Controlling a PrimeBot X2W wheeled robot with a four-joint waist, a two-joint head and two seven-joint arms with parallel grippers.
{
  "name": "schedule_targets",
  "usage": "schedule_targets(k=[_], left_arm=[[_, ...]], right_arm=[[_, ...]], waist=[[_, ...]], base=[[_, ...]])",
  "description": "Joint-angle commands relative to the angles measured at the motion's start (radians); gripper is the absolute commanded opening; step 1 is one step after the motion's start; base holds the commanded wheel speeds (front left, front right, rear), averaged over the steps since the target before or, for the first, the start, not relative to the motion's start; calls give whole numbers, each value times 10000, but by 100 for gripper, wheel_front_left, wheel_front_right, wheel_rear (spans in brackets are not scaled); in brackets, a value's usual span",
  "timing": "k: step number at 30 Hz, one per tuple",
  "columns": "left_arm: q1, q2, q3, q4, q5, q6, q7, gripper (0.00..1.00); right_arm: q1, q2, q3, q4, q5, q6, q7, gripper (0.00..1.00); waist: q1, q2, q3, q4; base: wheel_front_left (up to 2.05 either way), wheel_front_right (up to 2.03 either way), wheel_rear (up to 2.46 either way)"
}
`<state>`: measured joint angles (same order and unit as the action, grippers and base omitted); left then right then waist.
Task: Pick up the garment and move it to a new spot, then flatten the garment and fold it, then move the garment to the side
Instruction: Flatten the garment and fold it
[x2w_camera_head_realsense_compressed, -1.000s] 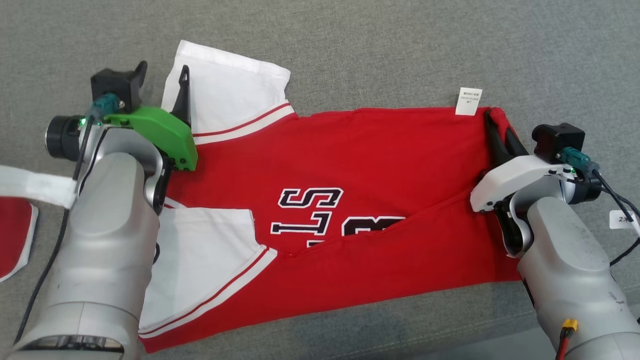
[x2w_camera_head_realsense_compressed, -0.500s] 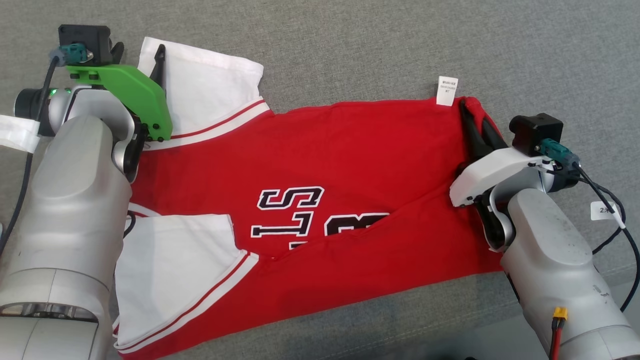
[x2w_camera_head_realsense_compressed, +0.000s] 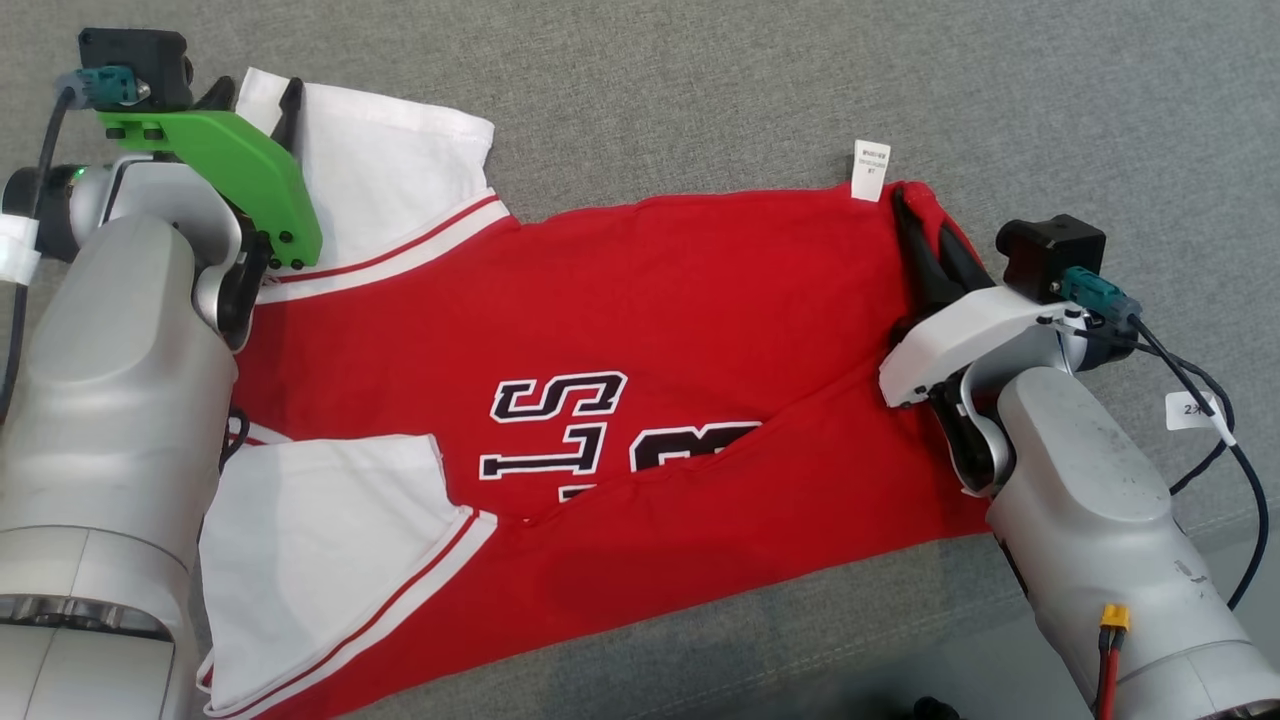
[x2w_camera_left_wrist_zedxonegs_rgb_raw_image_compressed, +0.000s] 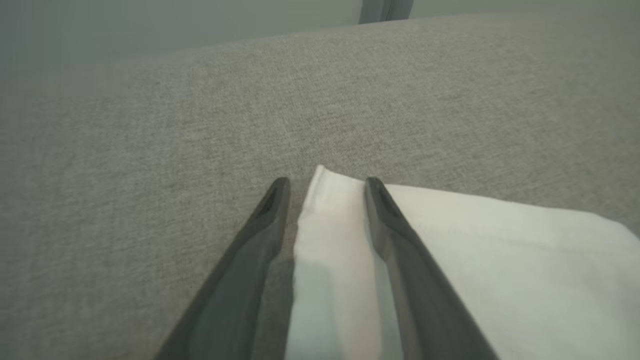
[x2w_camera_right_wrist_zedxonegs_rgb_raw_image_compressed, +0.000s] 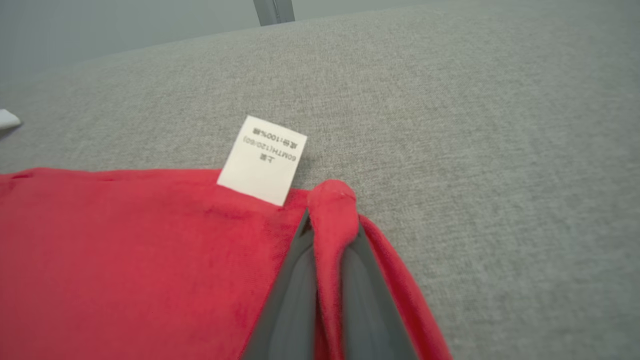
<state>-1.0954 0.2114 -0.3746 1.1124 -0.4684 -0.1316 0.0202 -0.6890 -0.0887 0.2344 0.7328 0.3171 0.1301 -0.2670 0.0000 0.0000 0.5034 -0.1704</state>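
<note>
Currently the left gripper (x2w_camera_head_realsense_compressed: 257, 90), fingers (x2w_camera_left_wrist_zedxonegs_rgb_raw_image_compressed: 270, 220) spread, straddles the garment (x2w_camera_head_realsense_compressed: 640, 300) at its white sleeve (x2w_camera_head_realsense_compressed: 390, 170) upper left; the right gripper (x2w_camera_head_realsense_compressed: 917, 213) pinches its red corner.

Right gripper (x2w_camera_right_wrist_zedxonegs_rgb_raw_image_compressed: 331, 220) is clamped on a raised pinch of red cloth at the garment (x2w_camera_right_wrist_zedxonegs_rgb_raw_image_compressed: 125, 260) corner. A white care label (x2w_camera_right_wrist_zedxonegs_rgb_raw_image_compressed: 262, 160) sticks out just beside the pinch. Both lie on grey woven upholstery (x2w_camera_right_wrist_zedxonegs_rgb_raw_image_compressed: 450, 125).

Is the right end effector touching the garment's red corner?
Touching. Right wrist view: the right end effector clamps a bunched fold of the garment.
</note>
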Motion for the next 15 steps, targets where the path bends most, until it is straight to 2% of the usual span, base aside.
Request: schedule_targets(k=[1,9,15], left_arm=[[198,17,-174,63,-92,17,-58,0],[601,-210,-1003,-735,-707,17,-1399,0],[1363,4,-1805,-1895,-1517,17,-2479,0]], right_arm=[[56,85,132,138,118,9,54,0],[213,-228,-185,24,327,8,43,0],[660,-629,-156,181,556,5,43,0]], waist=[[0,0,0,39],[0,0,-361,446],[0,0,-1017,875]], base=[[0,0,0],[0,0,0],[0,0,0]])
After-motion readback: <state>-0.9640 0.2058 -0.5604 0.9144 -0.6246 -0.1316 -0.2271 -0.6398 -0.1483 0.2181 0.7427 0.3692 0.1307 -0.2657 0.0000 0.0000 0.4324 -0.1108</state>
